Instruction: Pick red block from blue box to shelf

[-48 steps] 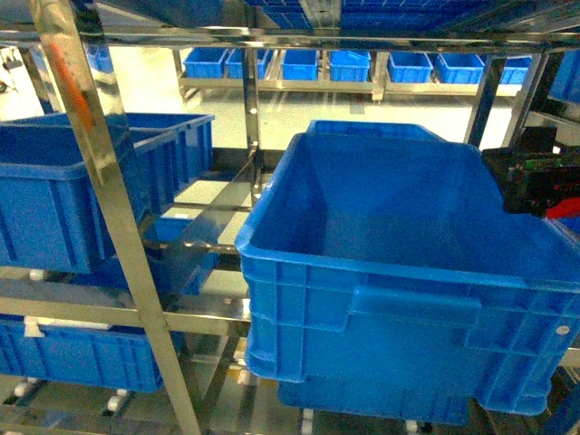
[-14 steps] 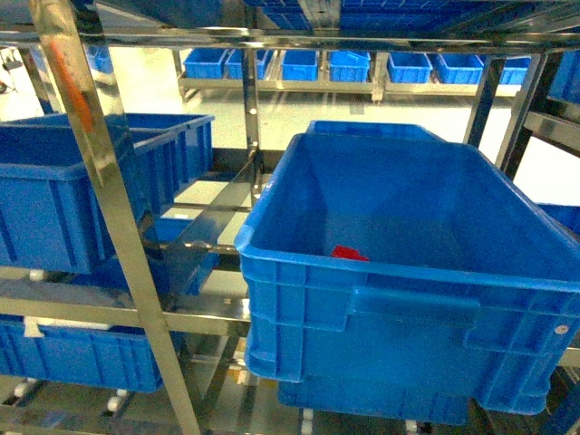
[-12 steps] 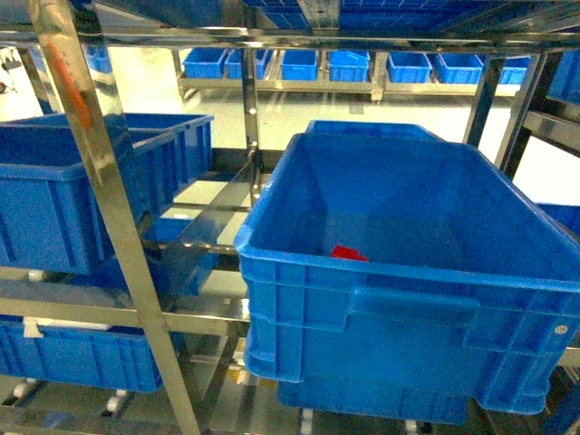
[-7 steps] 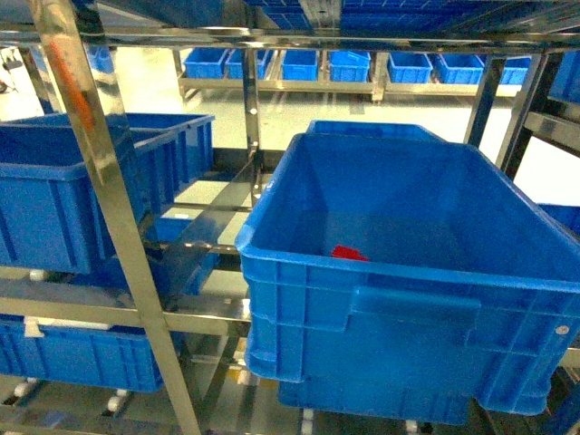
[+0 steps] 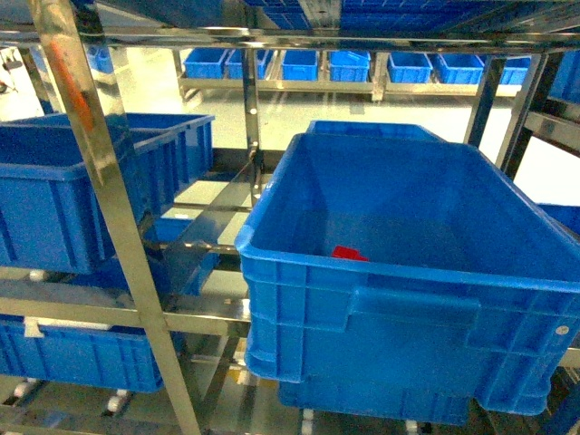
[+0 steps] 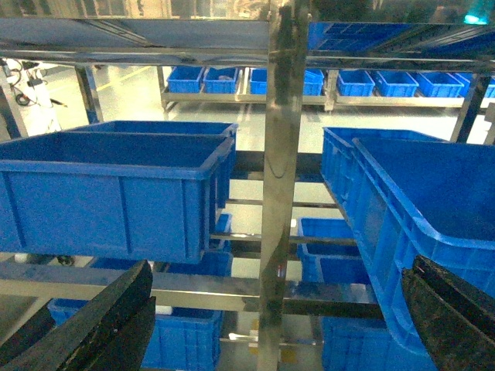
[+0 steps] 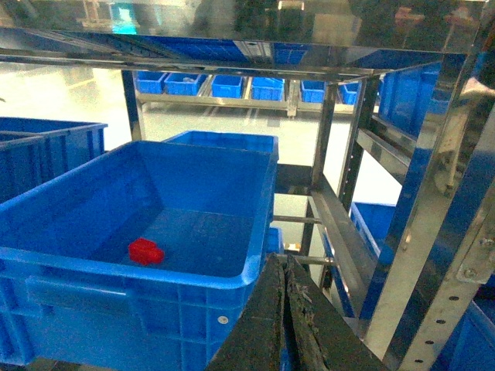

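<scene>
Red block lying alone on the floor of a royal-blue ribbed crate parked on a tier of the steel shelf, near the crate's front wall and well below its rim. Left tool spread wide, dark fingers framing the bottom corners of its wrist view, pointed at an upright and at neighbouring crates rather than at the block. Right tool clenched, two fingers pressed together with nothing visible between them, poised just outside the crate's right front corner and looking down into it. Neither tool inside the crate or touching the block; neither arm visible from the head camera. No light turquoise blue box anywhere in these views, so the block appears already to sit among the shelf's tiers, kept from rolling by the crate walls. Judged: delivery looks largely done, tools standing clear of the rack.
</scene>
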You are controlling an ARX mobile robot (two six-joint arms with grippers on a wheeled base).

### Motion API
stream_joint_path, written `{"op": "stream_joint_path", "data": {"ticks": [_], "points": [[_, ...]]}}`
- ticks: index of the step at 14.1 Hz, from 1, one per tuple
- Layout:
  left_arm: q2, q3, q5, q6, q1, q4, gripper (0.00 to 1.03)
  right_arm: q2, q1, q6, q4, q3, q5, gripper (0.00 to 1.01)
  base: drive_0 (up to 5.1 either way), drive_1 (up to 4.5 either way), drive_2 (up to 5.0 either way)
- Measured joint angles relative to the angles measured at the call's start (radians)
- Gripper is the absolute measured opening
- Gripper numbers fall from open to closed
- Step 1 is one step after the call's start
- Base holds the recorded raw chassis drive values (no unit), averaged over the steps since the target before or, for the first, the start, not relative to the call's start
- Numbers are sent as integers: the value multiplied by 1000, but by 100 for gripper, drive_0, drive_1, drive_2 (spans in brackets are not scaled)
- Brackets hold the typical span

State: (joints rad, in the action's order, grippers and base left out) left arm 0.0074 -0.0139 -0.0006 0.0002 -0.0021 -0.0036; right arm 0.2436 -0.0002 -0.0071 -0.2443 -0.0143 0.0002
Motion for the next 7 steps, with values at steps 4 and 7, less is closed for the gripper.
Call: {"op": "stream_joint_path", "data": {"ticks": [4,7], "points": [[0,0,0,0,0,0,98,-55,0,0,56,0,0,2,0,0,0],[0,0,-1,0,0,0,98,-238,0,2,242,-1,0,2,0,0,0]]}}
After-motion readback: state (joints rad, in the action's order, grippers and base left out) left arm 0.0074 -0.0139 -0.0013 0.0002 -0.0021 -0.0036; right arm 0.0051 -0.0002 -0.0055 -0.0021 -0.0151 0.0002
